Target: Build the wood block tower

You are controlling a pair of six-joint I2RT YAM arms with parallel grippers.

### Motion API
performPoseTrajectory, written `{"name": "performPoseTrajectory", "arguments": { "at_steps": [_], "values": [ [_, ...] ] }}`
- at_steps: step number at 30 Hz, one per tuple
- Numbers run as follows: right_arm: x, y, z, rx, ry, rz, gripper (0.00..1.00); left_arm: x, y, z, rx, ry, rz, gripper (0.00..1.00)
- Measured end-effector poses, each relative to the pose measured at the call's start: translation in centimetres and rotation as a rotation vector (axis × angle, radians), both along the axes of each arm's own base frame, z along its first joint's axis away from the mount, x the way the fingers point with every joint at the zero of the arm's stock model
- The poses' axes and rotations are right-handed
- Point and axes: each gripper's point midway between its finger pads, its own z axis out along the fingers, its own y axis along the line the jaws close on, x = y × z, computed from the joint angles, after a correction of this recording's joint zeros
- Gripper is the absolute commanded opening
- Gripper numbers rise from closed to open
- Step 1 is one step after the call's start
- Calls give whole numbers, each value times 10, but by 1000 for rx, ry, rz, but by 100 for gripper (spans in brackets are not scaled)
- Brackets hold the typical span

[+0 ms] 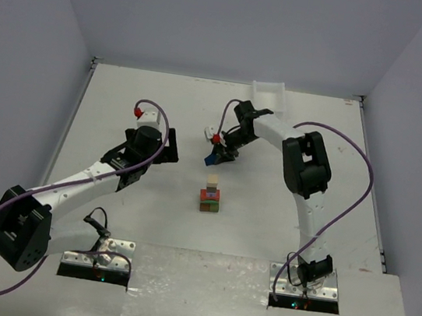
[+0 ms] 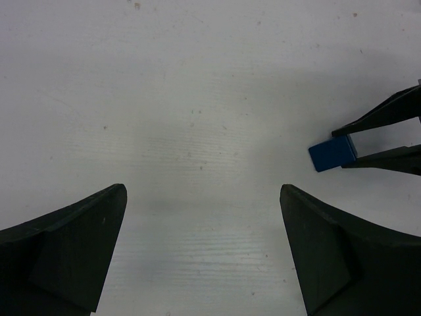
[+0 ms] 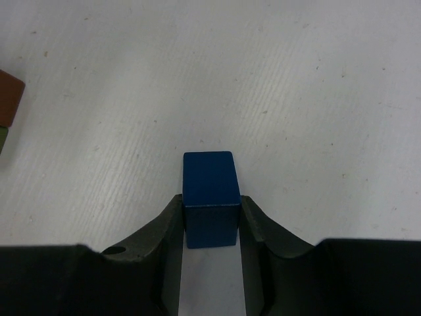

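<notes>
Pick-up in hand: the right gripper [image 3: 210,203] pinches the blue block [image 3: 209,179] between narrow jaws, just beyond the table's [image 1: 125,99] centre, toward the far edge. The tower [image 1: 210,197] stands at the centre. Next it calls for a lift and a square carry onto that stack. The left gripper [image 2: 202,191] hangs wide and empty. Whether the block is clear of the table cannot be told; the tower's layers can be told apart.

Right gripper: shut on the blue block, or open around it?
Shut on the blue block: in the right wrist view both fingers of the right gripper press against its sides.
</notes>
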Motion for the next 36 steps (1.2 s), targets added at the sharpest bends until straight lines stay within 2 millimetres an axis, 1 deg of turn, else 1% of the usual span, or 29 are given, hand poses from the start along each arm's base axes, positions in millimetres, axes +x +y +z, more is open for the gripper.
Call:
{"name": "performPoseTrajectory", "arguments": {
  "at_steps": [5,6,8,10,12,17,19,22,24,27,28,30,32,36],
  "values": [
    [0,2,5,-1,40,-58,12,0,0,2,-9,-4,4,100],
    [2,2,9,-1,46,-79,12,-1,0,3,-13,-7,7,100],
    [7,4,21,4,41,-124,12,-1,1,8,-26,-20,16,100],
    [14,4,42,8,17,-180,12,-2,1,15,-42,-37,27,100],
    [20,2,70,20,-21,-234,12,-3,2,21,-61,-55,37,100],
    [24,-9,155,73,-148,-361,13,-6,4,39,-104,-99,55,100],
    [27,-14,186,92,-197,-424,14,-7,5,45,-119,-117,63,100],
    [29,-24,218,97,-218,-521,15,-9,8,53,-138,-140,79,100],
    [29,-30,232,94,-209,-587,16,-10,9,58,-148,-153,89,100],
    [19,-36,240,88,-142,-665,18,-12,11,63,-161,-166,98,100],
    [13,-38,240,92,-104,-687,19,-13,11,64,-164,-167,99,100],
    [-7,-42,241,96,-24,-724,21,-15,12,66,-169,-170,101,100],
    [-32,-45,243,99,38,-740,22,-17,13,70,-176,-179,102,100],
    [-80,-36,247,101,84,-699,22,-21,15,83,-200,-215,102,100]
  ]
}}
